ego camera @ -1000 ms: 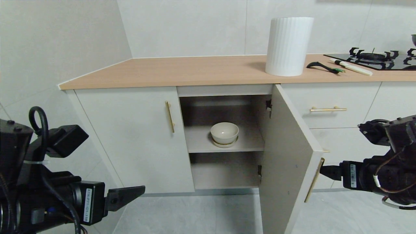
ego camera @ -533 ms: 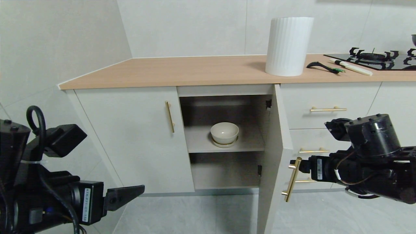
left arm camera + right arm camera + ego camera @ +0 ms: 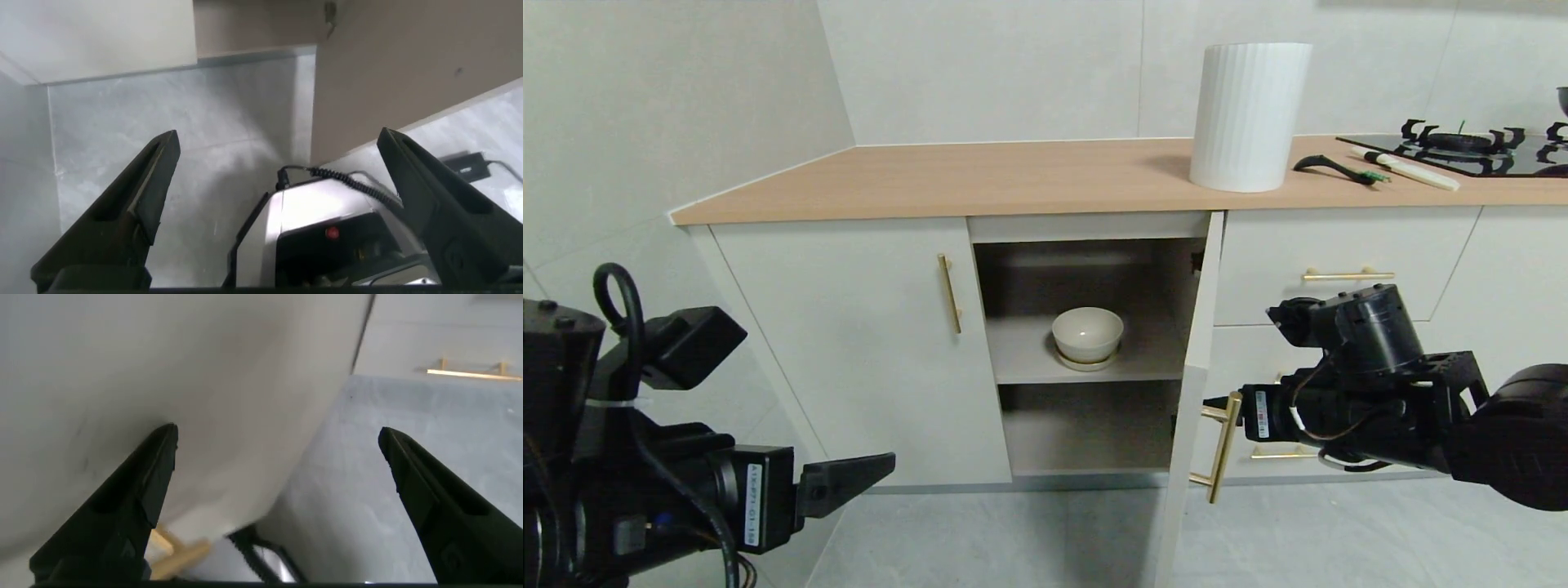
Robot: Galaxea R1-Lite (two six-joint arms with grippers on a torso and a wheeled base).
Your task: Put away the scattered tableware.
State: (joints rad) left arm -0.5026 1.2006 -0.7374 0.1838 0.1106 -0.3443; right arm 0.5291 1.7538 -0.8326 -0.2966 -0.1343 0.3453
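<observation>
Cream bowl (image 3: 1087, 333) on shelf (image 3: 1152, 359), far from both spread jaws; R prob. at door (image 3: 1201, 327).

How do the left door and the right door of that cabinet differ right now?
The left door is shut flush; the right door stands swung out, nearly edge-on to the head view. The right gripper, jaws open, sits by the right door's handle; nothing is near the left door's handle. Both are plain pale doors with upright gold bar handles.
</observation>
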